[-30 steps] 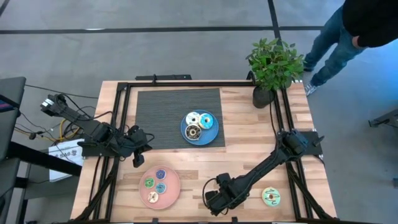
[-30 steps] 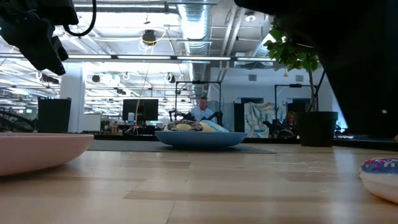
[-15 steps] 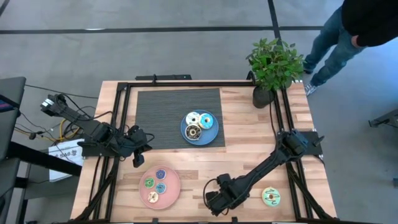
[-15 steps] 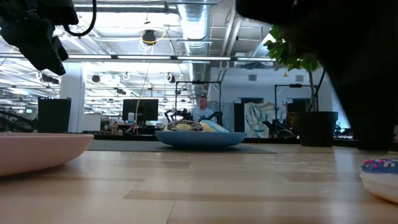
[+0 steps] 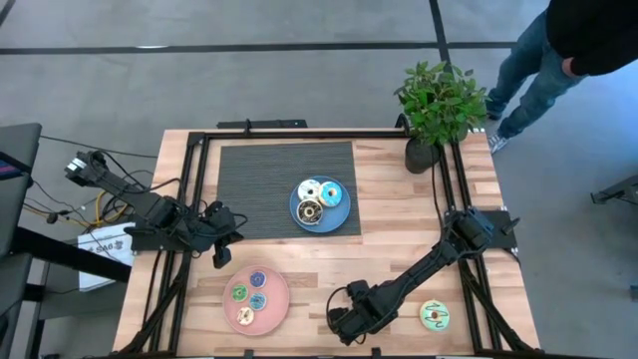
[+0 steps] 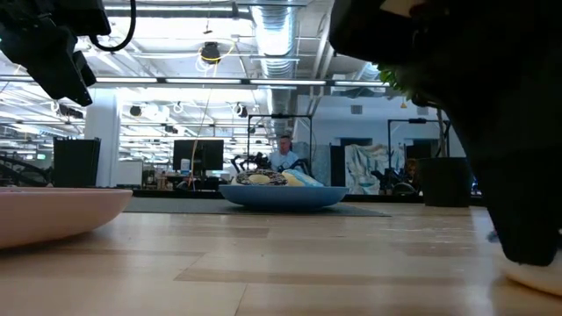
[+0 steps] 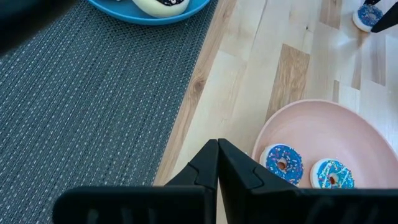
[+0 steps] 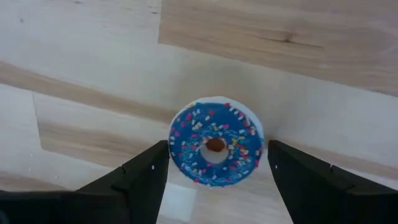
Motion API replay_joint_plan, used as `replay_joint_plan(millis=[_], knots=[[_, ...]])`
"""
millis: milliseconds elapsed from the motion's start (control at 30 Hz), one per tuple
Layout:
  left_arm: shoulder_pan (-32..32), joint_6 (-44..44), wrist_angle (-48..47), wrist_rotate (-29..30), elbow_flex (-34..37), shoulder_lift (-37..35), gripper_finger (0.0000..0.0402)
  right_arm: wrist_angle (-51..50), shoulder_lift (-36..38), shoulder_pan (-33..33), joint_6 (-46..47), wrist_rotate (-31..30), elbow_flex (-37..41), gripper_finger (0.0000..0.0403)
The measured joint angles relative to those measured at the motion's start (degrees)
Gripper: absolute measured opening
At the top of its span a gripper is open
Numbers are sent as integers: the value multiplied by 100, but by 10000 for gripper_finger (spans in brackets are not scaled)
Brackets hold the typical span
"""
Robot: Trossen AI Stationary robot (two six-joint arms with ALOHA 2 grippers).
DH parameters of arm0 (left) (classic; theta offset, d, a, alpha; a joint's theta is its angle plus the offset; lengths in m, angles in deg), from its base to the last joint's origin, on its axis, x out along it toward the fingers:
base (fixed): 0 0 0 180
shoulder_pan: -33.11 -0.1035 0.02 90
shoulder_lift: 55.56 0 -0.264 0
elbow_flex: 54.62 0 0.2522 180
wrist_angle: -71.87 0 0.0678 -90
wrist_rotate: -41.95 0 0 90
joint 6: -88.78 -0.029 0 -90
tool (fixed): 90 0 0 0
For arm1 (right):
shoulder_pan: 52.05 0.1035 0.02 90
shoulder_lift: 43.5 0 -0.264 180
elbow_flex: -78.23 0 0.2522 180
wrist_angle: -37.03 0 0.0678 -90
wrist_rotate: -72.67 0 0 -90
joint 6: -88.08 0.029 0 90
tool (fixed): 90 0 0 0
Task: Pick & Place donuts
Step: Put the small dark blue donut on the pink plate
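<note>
A small blue donut with sprinkles (image 8: 216,146) lies flat on the wooden table near its near edge. My right gripper (image 8: 217,152) is open and low over it, with one finger on each side and a thin gap to each. In the high view the right gripper (image 5: 342,324) hides this donut. The blue plate (image 5: 340,220) holds three larger donuts. Several tiny donuts lie on the pink plate (image 5: 278,309). A yellow-green donut (image 5: 435,315) lies on the table by the right near corner. My left gripper (image 7: 217,163) is shut and waits above the table's left side.
A dark ribbed mat (image 5: 269,184) lies under the blue plate. A potted plant (image 5: 437,110) stands at the far right corner. A person's legs (image 5: 533,70) show beyond that corner. Black frame rails (image 5: 194,199) run along the table's sides.
My right gripper has come down over the blue sprinkled donut; in the low view its dark bulk now covers most of the donut. The donut has stayed in place.
</note>
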Motion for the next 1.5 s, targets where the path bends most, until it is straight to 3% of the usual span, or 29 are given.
replay_joint_plan(millis=[267, 433, 1033, 1500], knots=[[-2, -5, 0, -2, 0, 0, 0, -40, -110, -43, -41, 37, -26, 266], [-1, -4, 1, -7, 0, 0, 0, 39, -291, -63, -87, 405, -33, 266], [0, -3, 1, -17, 0, -1, 0, 36, -264, -87, -83, 318, -17, 263], [-2, 3, 1, -15, 0, -2, 0, -345, -293, -77, -295, 315, -245, 198]])
